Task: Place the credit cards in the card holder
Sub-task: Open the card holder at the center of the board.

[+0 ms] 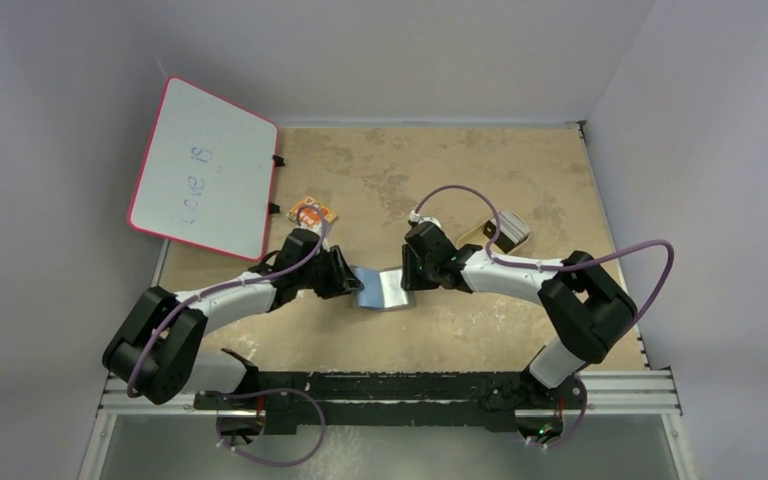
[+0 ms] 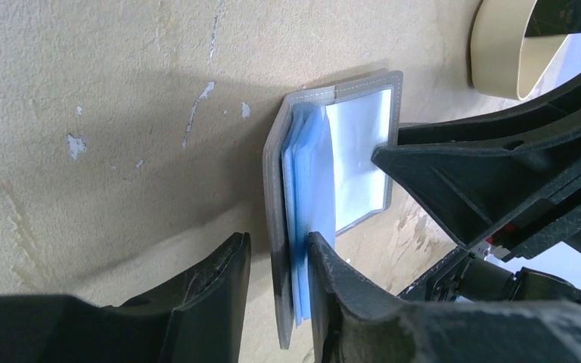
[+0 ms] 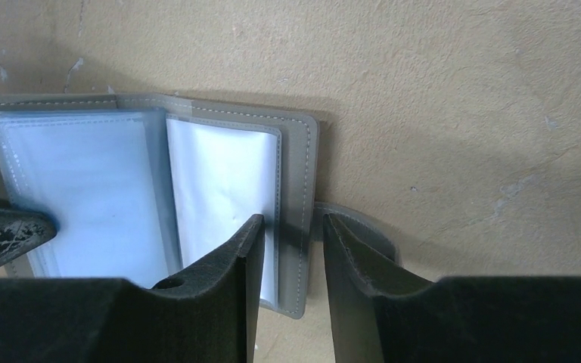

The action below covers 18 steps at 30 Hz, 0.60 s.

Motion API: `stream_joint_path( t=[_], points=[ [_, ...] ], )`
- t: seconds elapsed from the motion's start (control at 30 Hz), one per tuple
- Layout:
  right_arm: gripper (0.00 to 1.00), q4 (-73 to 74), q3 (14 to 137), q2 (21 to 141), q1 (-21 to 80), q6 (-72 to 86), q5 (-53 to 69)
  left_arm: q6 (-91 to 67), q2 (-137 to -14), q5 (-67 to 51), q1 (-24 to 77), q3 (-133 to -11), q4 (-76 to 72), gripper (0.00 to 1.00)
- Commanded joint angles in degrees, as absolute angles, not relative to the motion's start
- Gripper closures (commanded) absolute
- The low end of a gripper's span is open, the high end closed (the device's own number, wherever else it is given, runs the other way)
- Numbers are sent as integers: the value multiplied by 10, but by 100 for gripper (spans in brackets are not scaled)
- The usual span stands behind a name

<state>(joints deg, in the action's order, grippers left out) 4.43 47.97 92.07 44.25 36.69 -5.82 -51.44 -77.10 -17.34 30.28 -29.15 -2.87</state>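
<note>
Grey card holder (image 1: pixel 381 288) lies open, blue sleeves showing.

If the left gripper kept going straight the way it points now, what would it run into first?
Probably the open card holder or the table top just under it: the left gripper points down at a slant, and its fingers straddle the holder's near edge. Depth is hard to judge.

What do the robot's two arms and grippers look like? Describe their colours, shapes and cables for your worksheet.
Both arms have bulky black joint housings and white link sections. A thin purple cable loops along each arm. The left gripper and right gripper are black, each with two tapering, matte plastic fingers, scuffed pale near the tips.
</note>
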Motion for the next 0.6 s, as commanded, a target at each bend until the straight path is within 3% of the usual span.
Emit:
stream_joint_path(
  t=[0.0, 0.57],
  points=[
    [63, 48, 505, 888, 446, 352, -45, -515, -764, -179, 302, -303, -60, 65],
    [63, 62, 519, 895, 447, 345, -44, -518, -765, -173, 302, -312, -65, 56]
  ],
)
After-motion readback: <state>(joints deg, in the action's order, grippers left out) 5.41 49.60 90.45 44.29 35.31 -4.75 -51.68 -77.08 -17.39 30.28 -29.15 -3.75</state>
